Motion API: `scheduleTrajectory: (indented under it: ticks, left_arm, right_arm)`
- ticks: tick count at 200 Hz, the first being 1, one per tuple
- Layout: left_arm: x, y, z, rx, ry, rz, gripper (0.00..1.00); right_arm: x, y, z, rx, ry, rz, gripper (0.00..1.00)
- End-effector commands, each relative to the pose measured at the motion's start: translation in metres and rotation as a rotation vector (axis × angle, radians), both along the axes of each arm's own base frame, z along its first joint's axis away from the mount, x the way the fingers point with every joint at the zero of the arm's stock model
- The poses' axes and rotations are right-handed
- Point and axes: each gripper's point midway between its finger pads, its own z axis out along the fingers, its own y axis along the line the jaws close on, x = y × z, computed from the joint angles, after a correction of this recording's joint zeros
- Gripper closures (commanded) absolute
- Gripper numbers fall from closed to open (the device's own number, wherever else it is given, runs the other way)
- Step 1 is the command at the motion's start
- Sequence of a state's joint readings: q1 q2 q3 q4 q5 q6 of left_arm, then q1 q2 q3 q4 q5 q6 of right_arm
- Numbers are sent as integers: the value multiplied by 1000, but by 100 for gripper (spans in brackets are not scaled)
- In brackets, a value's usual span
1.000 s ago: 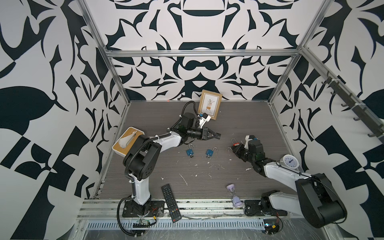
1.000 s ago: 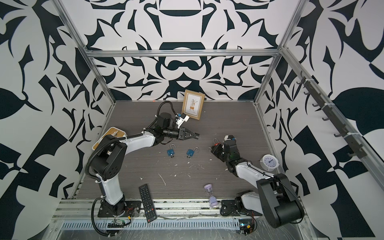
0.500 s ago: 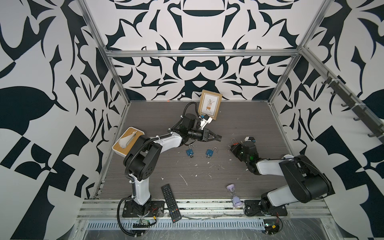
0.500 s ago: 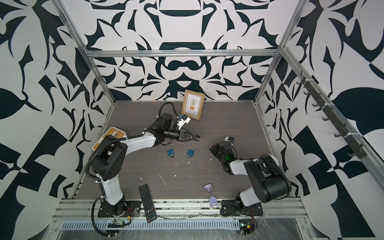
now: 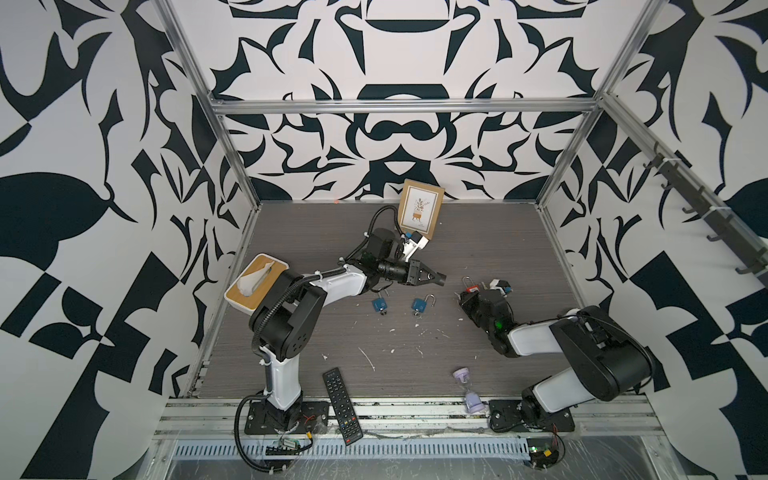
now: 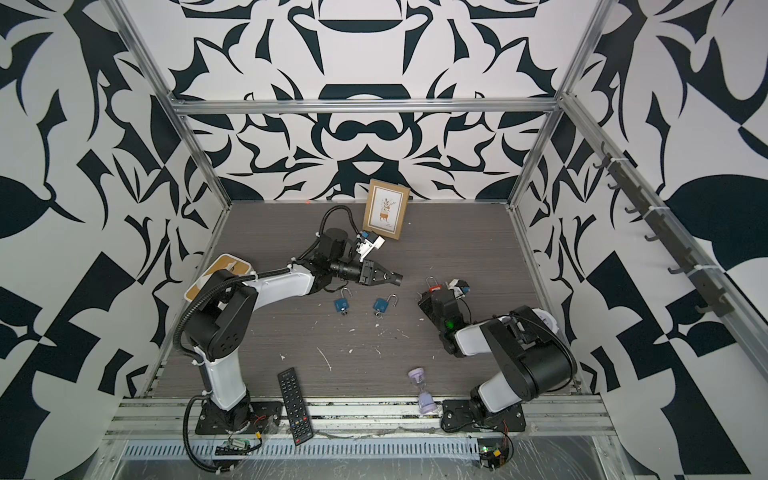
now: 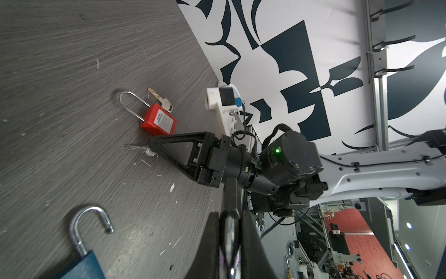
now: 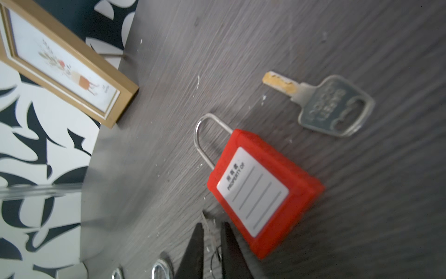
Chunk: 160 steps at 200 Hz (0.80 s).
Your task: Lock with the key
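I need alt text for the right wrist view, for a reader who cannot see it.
A red padlock with a white label lies on a grey wood-grain table, and a silver key lies beside it, not touching. The right claw, its dark fingertips slightly apart, sits close to the padlock's body; a framed picture stands by the patterned wall.

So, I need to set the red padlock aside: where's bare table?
Bare: the back right corner, between picture frame and right wall; also the front middle, between remote and hourglass. Crowded: the centre, around blue padlocks, red padlock and keys.
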<state>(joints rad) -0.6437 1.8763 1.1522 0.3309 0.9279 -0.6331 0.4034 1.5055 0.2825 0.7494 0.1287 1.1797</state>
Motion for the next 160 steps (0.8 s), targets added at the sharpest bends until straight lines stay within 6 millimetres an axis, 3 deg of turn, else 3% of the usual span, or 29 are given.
scheduleTrajectory:
  ticks: [1,53,113,123,160]
  left_arm:
    - [-2,-6,-1,14,-38,-39,100]
    - [-6,-9,-17,116,-80,-106,100]
    - [-18,-17,-67,333,-125,-291,100]
    - [-17,-19,-72,334,-116,-315,100]
    - [-11,-27,-96,400,-105,-368,100]
  right_arm:
    - [1,-6,9,-29,-24,-20,77]
    - [-9,-9,30,-20,-66,-9,76]
    - [-40,-42,109,-265,-169,56,78]
    - [-43,-34,115,-253,-178,133,78]
    - [-44,-24,112,-249,-134,220,78]
